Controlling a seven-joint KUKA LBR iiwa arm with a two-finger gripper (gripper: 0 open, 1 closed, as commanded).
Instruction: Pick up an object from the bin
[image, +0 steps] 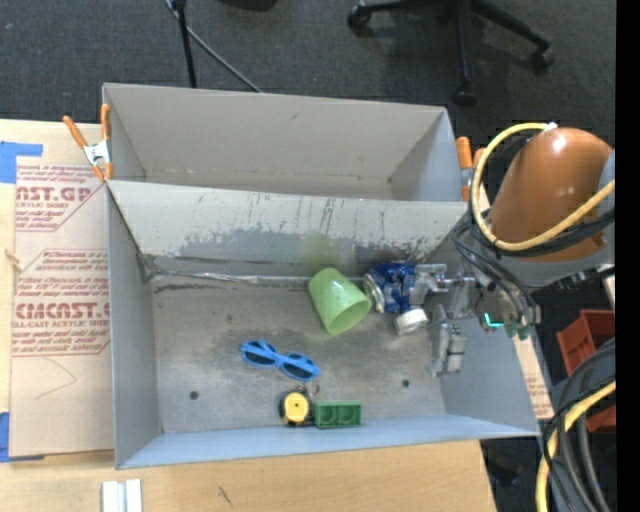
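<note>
Low at the right centre of the frame, the gripper (436, 322) is seen just above the right part of the floor of the bin (200, 320). Whether it is open or closed cannot be told, and nothing can be made out in its grasp. A blue and silver crumpled thing (391, 286) is found just to its upper left, close against the foot of the back wall; whether the two touch cannot be told. A small white piece (410, 322) is seen directly below that thing, beside the gripper. A light green cup (338, 300) is laid on its side just left of the blue thing, at the middle of the frame. Further out, toward the lower centre, a pair of blue toy glasses (278, 358) is lying flat. Below them, near the front wall, a small yellow disc (295, 407) and a green block (338, 414) are placed side by side. An orange cover (545, 185) on the arm is seen at the upper right.
</note>
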